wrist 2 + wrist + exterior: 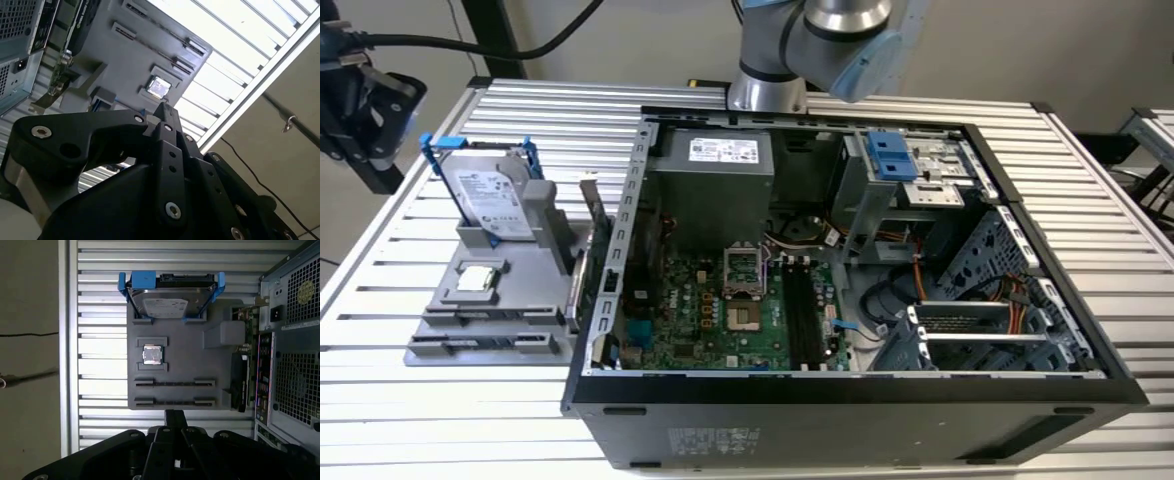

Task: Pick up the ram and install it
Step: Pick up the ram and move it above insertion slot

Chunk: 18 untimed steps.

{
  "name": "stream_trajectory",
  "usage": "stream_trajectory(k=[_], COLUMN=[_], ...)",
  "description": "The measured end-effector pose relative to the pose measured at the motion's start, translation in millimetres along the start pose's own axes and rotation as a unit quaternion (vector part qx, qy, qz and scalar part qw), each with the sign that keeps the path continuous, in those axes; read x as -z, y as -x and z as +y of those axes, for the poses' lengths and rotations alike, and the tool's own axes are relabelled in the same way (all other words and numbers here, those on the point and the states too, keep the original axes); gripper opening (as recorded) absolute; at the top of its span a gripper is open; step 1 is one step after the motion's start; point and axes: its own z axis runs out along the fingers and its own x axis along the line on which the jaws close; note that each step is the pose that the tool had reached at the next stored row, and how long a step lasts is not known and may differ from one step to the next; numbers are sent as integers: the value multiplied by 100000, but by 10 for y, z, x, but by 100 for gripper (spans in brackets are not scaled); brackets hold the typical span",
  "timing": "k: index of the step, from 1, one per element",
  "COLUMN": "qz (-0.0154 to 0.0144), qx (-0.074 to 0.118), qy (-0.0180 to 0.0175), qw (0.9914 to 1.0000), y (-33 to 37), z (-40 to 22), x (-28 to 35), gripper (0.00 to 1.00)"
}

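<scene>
Gripper [173, 414]: nearest the lens in both wrist views. Its fingers are pressed together with nothing between them. It hangs high on the tray side of the case, probably to survey the parts.
Table [440, 420]: slatted metal, carrying the case and all that stands beside it.
Tray [190, 360]: grey, just beside the case's rear panel on the exterior view's left. Each part has its own pocket, likely so it can be met at a known spot.
Drive [170, 300]: silver with blue rails, at the tray end level with the case's power-supply corner. It stands on edge, so its flat sides are free to grasp.
Chip [152, 355]: square, lying flat in a mid-tray pocket, apart from the case.
Holders [175, 383]: two long grooves at the tray end level with the case's near corner. Each holds a thin dark ram stick on edge.
Card [241, 385]: stands on edge along the tray side nearest the case.
Case [854, 430]: lies on its side with the panel off, so its inside faces up for reach from above.
Board [707, 320]: green, on the case floor.
Slots [803, 315]: long black strips on the board, near the case's middle.
Ram: in the tray's two holders; whether a stick sits in the slots is too fine to judge.
Arm [847, 30]: rises behind the case.
</scene>
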Motion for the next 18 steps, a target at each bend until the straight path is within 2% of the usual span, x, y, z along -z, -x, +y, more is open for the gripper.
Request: stream_trajectory(k=[11,18], qz=[-4,-2], qx=[1,27], qy=[3,1], qw=[100000,100000], y=[14,40], z=[-59,-118], x=[1,2], gripper=[0,0])
